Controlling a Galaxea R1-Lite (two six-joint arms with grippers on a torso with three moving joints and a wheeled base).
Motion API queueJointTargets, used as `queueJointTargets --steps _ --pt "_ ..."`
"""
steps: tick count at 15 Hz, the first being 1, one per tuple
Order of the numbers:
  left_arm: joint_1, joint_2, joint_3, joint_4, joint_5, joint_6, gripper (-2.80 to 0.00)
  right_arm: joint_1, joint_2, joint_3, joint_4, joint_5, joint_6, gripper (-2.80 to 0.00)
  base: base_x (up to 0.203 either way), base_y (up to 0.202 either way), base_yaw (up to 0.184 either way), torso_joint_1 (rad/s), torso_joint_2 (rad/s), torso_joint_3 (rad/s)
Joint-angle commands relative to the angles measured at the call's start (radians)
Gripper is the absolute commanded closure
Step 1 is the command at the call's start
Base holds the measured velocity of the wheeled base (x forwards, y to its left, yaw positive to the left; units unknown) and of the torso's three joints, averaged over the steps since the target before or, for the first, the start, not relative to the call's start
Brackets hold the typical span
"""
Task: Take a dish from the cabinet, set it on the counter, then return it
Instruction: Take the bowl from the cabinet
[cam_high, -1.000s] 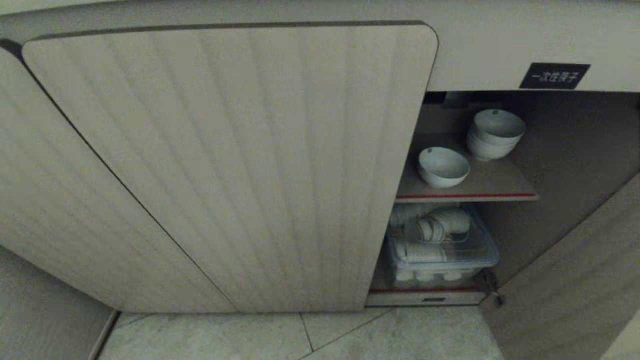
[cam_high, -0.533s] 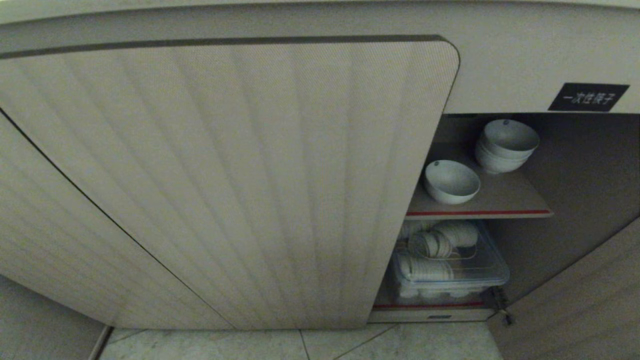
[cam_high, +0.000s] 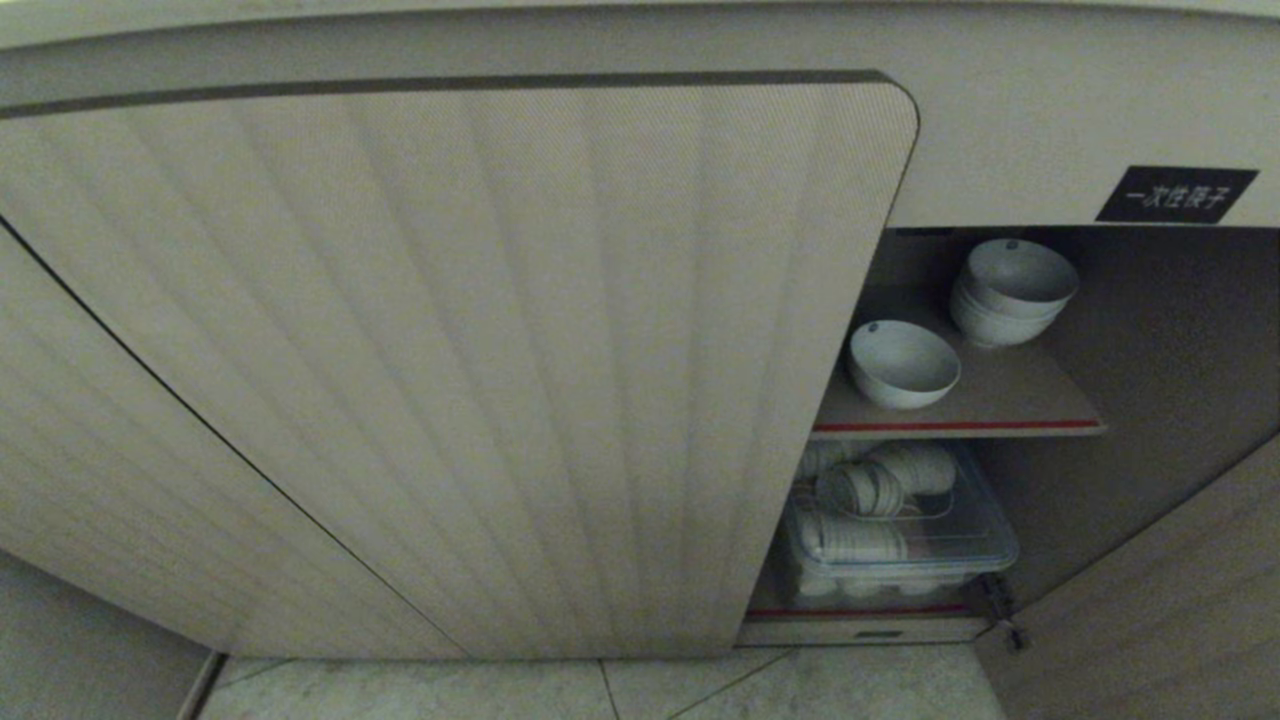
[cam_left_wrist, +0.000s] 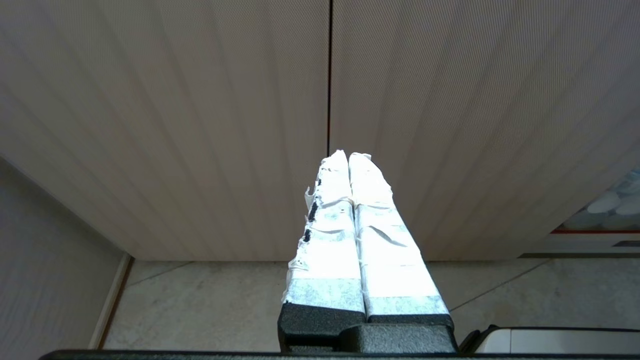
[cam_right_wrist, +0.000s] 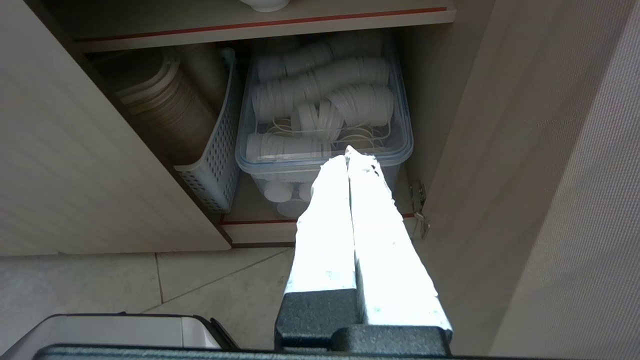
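The dish (cam_high: 903, 362), a small white bowl, sits upright near the front of the brown, red-edged shelf (cam_high: 1010, 405) in the open right side of the cabinet (cam_high: 480, 350). Neither gripper shows in the head view. In the left wrist view, my left gripper (cam_left_wrist: 348, 155) is shut and empty, low before the closed ribbed doors (cam_left_wrist: 200, 125). In the right wrist view, my right gripper (cam_right_wrist: 348, 151) is shut and empty, pointing at the compartment under the shelf (cam_right_wrist: 265, 22). The counter is out of view.
A stack of like white bowls (cam_high: 1010, 290) stands behind the dish on the right. Below, a clear bin (cam_high: 900, 555) holds white cups beside a perforated basket (cam_right_wrist: 215, 170). The open door (cam_high: 1150, 600) stands at the right, a black label (cam_high: 1177, 194) above, tiled floor (cam_high: 700, 690) below.
The whole head picture shifted down and to the right early on, so the camera moved; it has since held still. The bowls have stayed put; both grippers have moved a little, staying level.
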Motion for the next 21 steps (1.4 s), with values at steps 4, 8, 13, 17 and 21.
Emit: queueJointTargets --steps 4,8,13,17,21 --pt "-0.001 0.000 0.000 0.000 0.001 -0.001 0.00 0.000 0.001 0.000 0.000 0.000 0.001 0.00 0.000 0.000 0.000 0.000 0.00 0.000" --pt "0.001 0.000 0.000 0.000 0.000 -0.001 0.00 -0.001 0.001 0.000 0.000 0.000 0.001 0.00 0.000 0.000 0.000 0.000 0.00 0.000" --pt "-0.001 0.000 0.000 0.000 0.000 -0.001 0.00 -0.001 0.001 0.000 0.000 0.000 0.000 0.00 0.000 0.000 0.000 0.000 0.00 0.000" --pt "0.001 0.000 0.000 0.000 0.001 -0.001 0.00 -0.001 0.001 0.000 0.000 0.000 -0.001 0.00 0.000 0.000 0.000 0.000 0.00 0.000" --pt "0.000 0.000 0.000 0.000 -0.001 -0.001 0.00 0.000 0.001 0.000 0.000 0.000 -0.006 0.00 0.000 0.000 0.000 0.000 0.00 0.000"
